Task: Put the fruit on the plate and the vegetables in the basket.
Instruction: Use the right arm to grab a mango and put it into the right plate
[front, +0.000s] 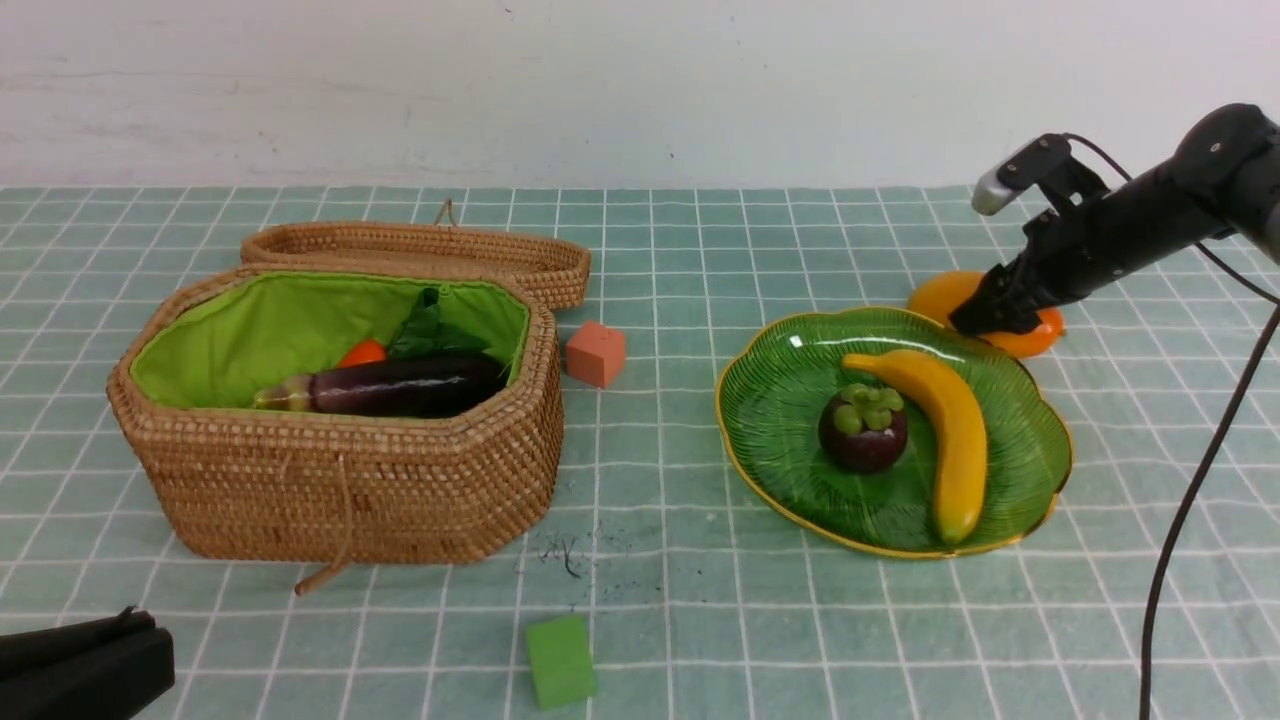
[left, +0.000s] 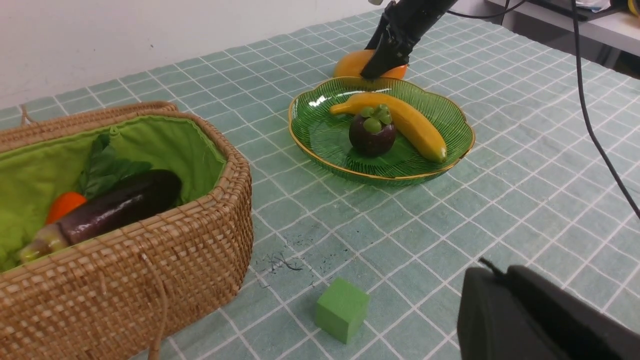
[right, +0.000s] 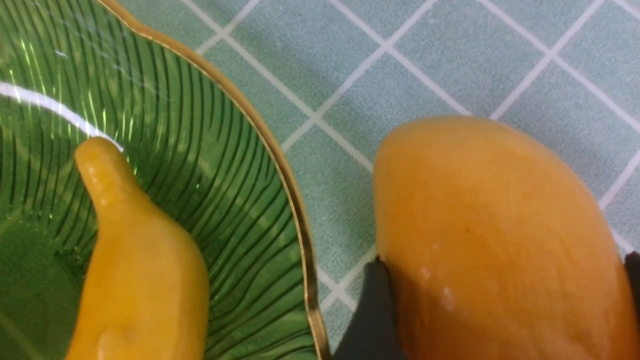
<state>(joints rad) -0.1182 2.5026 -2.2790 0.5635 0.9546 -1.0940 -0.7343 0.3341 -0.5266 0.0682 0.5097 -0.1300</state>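
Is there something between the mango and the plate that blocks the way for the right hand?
Nothing visible stands between them. The mango lies on the cloth just behind the plate, only bare cloth between. The right hand already straddles the mango. On the plate, the banana and mangosteen leave bare room on the basket side.

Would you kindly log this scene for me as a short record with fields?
plate: banana and mangosteen lie on the green plate
mango: on the cloth just behind the plate
right hand: jaws straddle the mango, wide, against its sides
left hand: high at the near edge, shut, holds nothing
basket: lid open; eggplant and carrot inside
cubes: orange-pink one beside the basket, green one in front
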